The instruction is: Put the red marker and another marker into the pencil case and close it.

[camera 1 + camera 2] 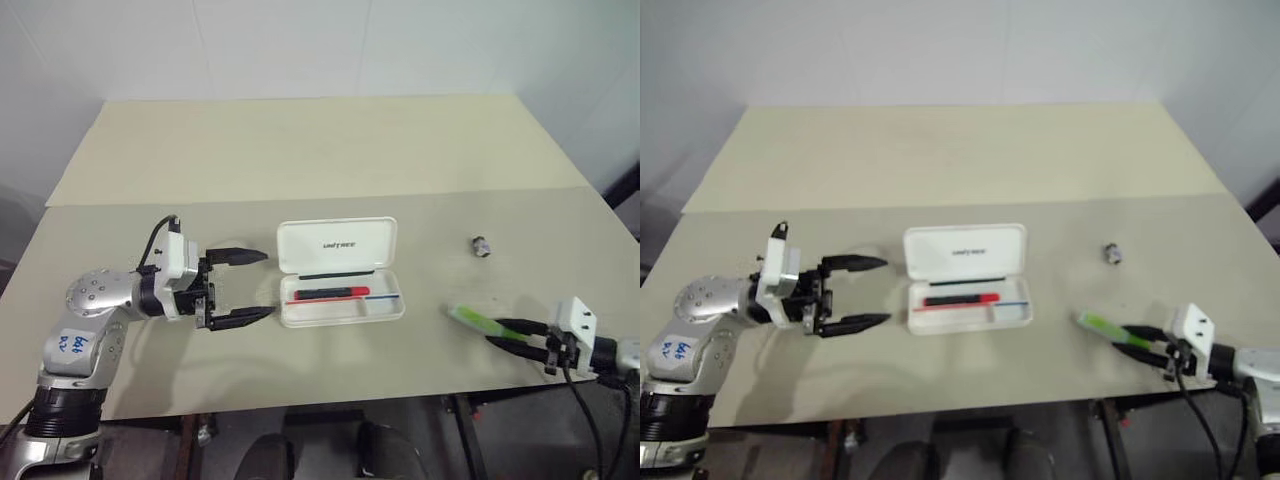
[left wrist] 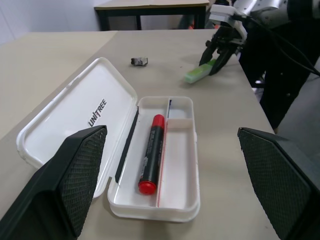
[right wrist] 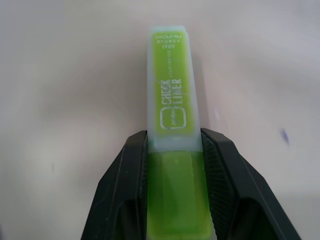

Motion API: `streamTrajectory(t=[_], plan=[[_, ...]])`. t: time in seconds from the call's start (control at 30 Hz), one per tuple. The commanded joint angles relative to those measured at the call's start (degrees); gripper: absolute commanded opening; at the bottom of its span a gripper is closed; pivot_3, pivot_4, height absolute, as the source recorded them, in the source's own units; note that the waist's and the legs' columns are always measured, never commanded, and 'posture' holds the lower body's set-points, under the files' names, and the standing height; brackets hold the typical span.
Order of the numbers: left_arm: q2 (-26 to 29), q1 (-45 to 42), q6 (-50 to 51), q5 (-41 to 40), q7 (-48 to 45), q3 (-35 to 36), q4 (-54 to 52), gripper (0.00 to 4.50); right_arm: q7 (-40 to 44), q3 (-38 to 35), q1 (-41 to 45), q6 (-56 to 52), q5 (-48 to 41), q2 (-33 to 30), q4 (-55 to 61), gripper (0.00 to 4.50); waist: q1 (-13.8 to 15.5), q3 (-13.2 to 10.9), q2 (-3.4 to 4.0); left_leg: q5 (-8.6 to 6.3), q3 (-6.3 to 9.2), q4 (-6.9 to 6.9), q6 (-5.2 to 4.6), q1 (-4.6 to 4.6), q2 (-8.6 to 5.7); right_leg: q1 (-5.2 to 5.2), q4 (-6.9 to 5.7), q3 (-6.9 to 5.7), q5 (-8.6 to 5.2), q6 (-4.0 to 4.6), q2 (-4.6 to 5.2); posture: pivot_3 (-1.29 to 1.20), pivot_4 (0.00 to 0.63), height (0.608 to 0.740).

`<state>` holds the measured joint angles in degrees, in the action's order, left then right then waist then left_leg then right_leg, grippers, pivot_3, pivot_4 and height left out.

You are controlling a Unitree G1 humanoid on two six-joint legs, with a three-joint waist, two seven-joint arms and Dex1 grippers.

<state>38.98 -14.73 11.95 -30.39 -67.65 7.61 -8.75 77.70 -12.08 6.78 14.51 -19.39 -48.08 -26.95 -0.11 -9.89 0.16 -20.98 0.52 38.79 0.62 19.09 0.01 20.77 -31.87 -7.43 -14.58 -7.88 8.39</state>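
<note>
Nearest the robot, at the table's (image 1: 300, 130) front right edge, the right gripper (image 1: 512, 334) pinches the pale-green highlighter (image 1: 474, 319), one black finger pressed against each long side, its lettered end sticking out past the fingertips just above the tabletop. On the left, the left gripper (image 1: 248, 285) hovers with its two fingers spread wide and nothing between them, pointing sideways at the pencil case (image 1: 338, 247) just beside it. The white case lies open in the middle of the table, lid folded back flat. The red marker (image 1: 331, 293) rests lengthwise in the tray, next to a thin red-and-blue stick (image 1: 345, 299). Farther back on the right sits a small grey metallic lump (image 1: 482, 245), well apart from the case.
</note>
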Motion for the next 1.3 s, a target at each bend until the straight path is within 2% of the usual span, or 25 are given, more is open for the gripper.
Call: streamTrajectory(t=[0.03,0.27,0.43,0.57,0.67,0.87,1.1,1.3], plan=[[0.17,1.05,-1.7,0.27,-0.36,0.13,-0.66,4.5,-0.43,-0.85,2.5,-1.87,-2.15,-0.71,5.83,1.26,0.11,0.0,0.01,0.0,-0.02,0.0,0.0,0.05,-0.01,0.05,0.01,0.01,0.0,0.0,0.01,0.0,0.15,0.74],[1.08,1.42,-2.54,0.33,-0.83,1.29,0.08,4.5,0.1,3.01,6.29,-9.18,-5.44,0.77,19.63,1.26,1.29,-0.01,0.01,-0.03,-0.07,-0.02,-0.03,0.18,-0.04,0.24,0.01,0.02,0.0,0.0,0.04,0.0,0.15,0.74],[1.59,4.01,-2.85,0.32,-0.21,2.05,-1.83,4.5,-0.35,9.95,11.66,-19.07,-8.64,4.32,29.53,1.26,1.43,-0.01,0.02,-0.03,-0.16,-0.15,-0.03,0.2,-0.04,0.37,0.01,0.06,0.0,0.0,0.04,0.0,0.15,0.74],[1.7,5.46,-3.11,0.45,0.46,2.14,-2.96,4.5,-0.84,15.79,15.92,-24.08,-8.89,8.75,32.92,1.26,1.46,-0.01,-0.01,-0.03,-0.19,-0.21,-0.03,0.23,-0.04,0.48,0.0,0.06,0.0,0.0,0.03,0.0,0.15,0.74],[1.92,6.37,-2.89,0.51,1.1,2.1,-3.91,4.5,-0.65,20.46,19.42,-25.29,-6.75,12.47,31.99,1.26,1.45,0.0,-0.01,-0.03,-0.19,-0.22,-0.03,0.28,-0.06,0.57,-0.04,0.09,0.0,0.01,0.04,0.0,0.15,0.74],[3.3,8.59,-2.5,0.24,1.45,2.94,-5.27,4.5,-0.81,27.21,24.84,-21.2,0.6,17.65,25.46,1.26,1.22,0.0,-0.03,-0.03,-0.29,-0.45,-0.03,0.25,-0.09,0.72,-0.09,0.08,0.0,0.01,0.04,0.0,0.15,0.74],[3.96,11.39,-2.07,-0.15,2.35,3.89,-7.24,4.5,-0.31,29.9,28.74,-13.15,8.29,18.56,16.63,1.26,0.99,0.01,-0.03,-0.04,-0.41,-0.56,-0.04,0.21,-0.1,0.79,-0.1,0.02,0.0,0.01,0.05,0.0,0.15,0.74],[3.9,11.93,-1.99,-0.23,3.03,3.89,-7.84,4.5,0.48,29.62,29.88,-12.54,9.07,19.04,13.07,1.26,0.68,0.01,-0.03,-0.04,-0.43,-0.55,-0.04,0.21,-0.08,0.78,-0.09,0.01,0.0,0.01,0.05,0.0,0.15,0.74]])
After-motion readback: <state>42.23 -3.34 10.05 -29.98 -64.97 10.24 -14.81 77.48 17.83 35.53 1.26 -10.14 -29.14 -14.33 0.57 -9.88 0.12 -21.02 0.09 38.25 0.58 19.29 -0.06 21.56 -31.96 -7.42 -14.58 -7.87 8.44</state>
